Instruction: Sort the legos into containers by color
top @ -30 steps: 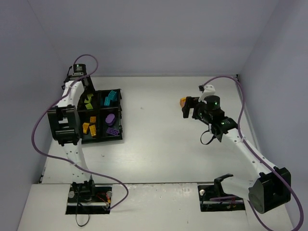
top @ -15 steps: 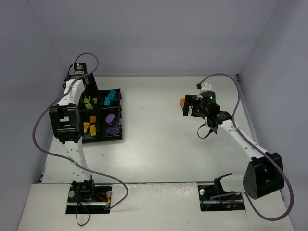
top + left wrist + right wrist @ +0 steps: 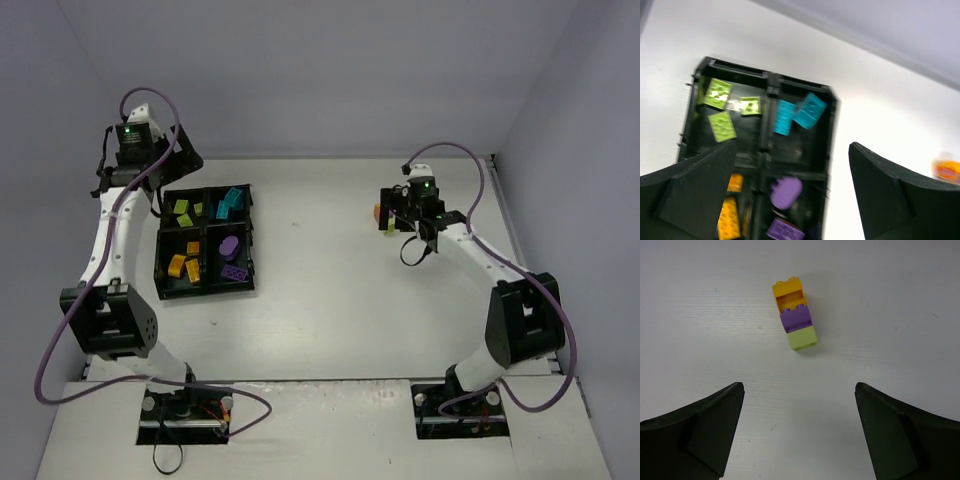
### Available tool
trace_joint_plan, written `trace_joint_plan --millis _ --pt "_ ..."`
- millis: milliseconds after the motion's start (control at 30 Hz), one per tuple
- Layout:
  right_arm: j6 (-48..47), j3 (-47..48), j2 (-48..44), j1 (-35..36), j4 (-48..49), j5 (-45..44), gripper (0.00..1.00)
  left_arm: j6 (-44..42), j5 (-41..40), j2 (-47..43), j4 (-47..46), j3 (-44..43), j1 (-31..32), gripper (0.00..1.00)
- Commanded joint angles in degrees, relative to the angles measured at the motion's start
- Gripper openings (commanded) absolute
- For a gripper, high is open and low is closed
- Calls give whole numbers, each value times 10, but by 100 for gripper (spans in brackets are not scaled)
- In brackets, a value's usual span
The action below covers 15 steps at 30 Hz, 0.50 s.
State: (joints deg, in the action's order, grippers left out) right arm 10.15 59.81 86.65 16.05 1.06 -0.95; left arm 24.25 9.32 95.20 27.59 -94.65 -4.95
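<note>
Nearing completion: keeping yellow-green, cyan, orange and purple legos (image 3: 232, 246) apart in the four-compartment tray (image 3: 251, 240). Leaving one joined orange-purple-green stack (image 3: 795, 322) lying on the table (image 3: 330, 300) well to the right, beneath the right end effector (image 3: 799, 386), spread and empty; aiming the left end effector (image 3: 792, 145), likewise released, at the tray.

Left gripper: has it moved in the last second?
Yes. The left gripper has risen and shifted slightly toward the far wall, off the tray's far-left corner.
</note>
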Motion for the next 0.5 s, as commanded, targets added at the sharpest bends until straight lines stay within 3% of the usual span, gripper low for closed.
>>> trace_joint_plan --millis 0,133,233,467 --pt "-25 50 33 -3 22 -25 90 61 57 -69 -22 22 -7 88" --pt "-58 78 91 -3 30 -30 90 85 99 -114 -10 55 -10 87" --pt "-78 99 131 -3 35 -33 89 93 112 -134 -3 79 -6 77" --pt "-117 125 194 -9 60 -21 81 50 91 -184 49 111 43 77"
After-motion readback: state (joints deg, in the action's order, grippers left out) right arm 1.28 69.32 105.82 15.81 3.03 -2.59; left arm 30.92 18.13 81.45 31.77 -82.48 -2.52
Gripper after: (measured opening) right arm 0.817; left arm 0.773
